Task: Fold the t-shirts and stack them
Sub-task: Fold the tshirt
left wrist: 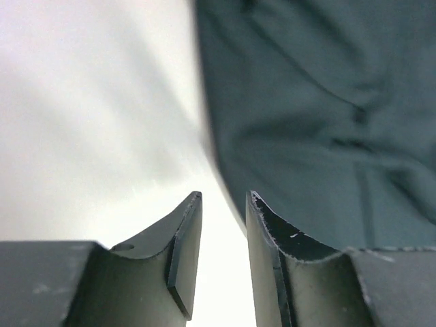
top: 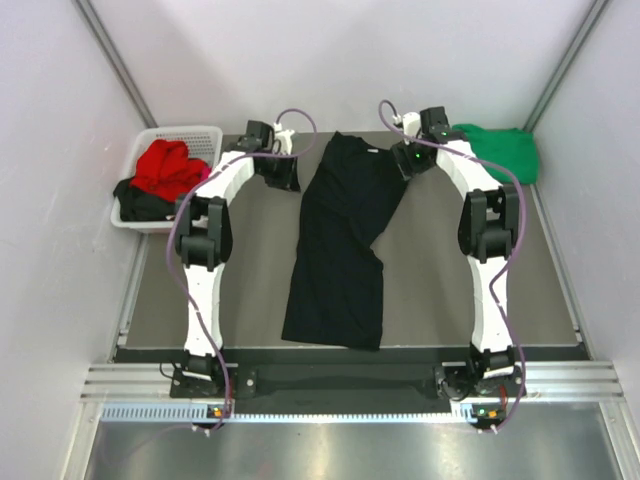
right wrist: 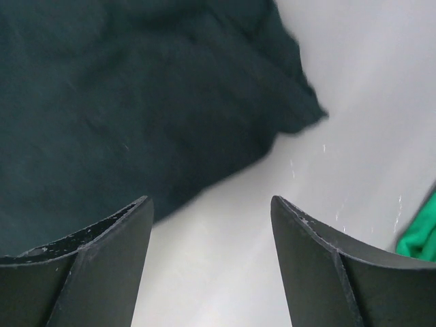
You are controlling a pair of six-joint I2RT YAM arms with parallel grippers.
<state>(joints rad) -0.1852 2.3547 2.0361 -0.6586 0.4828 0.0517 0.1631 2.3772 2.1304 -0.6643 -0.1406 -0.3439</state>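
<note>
1. Your large black t-shirt [top: 340, 240] lies in the middle of the table [top: 250, 300]. It is folded into a long strip that runs from the far side to the near edge.
2. Your left gripper [left wrist: 223, 199] sits just beside the strip's far left edge. Its 2 fingers stand a little apart with nothing between them, so it is released.
3. Your right gripper [right wrist: 211, 201] is at the far right corner of the same shirt. Its jaws are spread wide over bare table and hold nothing.
4. The green t-shirt [top: 500, 150] lies folded at the table's far right corner, apart from the black strip.
5. The white basket [top: 185, 132] at the far left holds a red t-shirt [top: 165, 165] on top of a second black t-shirt [top: 140, 205]. A sliver of pink cloth [top: 207, 172] shows at the red one's right side.
</note>
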